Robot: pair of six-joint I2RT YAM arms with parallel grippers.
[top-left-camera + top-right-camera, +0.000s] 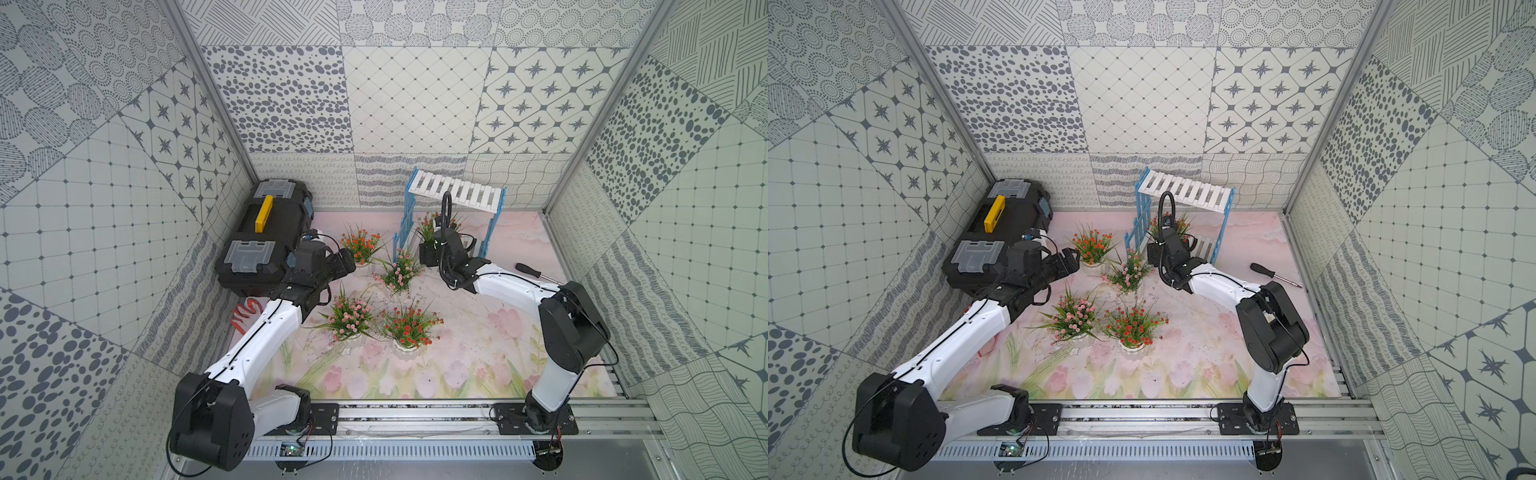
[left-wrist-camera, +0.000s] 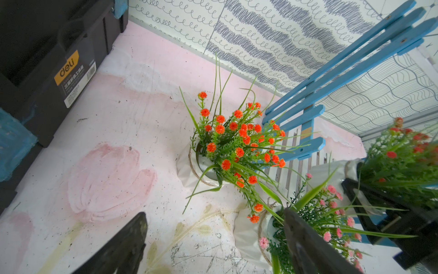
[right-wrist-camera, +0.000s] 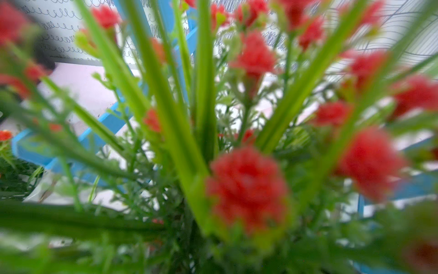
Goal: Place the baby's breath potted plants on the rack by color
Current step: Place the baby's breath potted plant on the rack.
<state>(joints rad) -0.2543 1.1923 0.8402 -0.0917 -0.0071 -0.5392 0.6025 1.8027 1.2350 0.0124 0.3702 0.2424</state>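
Right gripper (image 1: 428,250): jaws closed on the white pot of an orange-red plant (image 1: 428,224), inside the rack (image 1: 494,224) and over its lower tier (image 1: 1204,247). We cannot tell whether the pot rests on the slats. The right wrist view is all blurred foliage, so it gives no check on placement.

Risks, as we judge them:
- The pot lands on a slat gap or edge and tips on release.
- Long leaves catch the blue side frame (image 1: 409,208) or the upper tier (image 1: 457,189).
- Withdrawal brushes the pink plant (image 1: 401,272) just beside the rack front.

Left gripper (image 2: 213,213): open and empty, near another orange-red plant (image 2: 232,142). A careless close could trap pink leaves.
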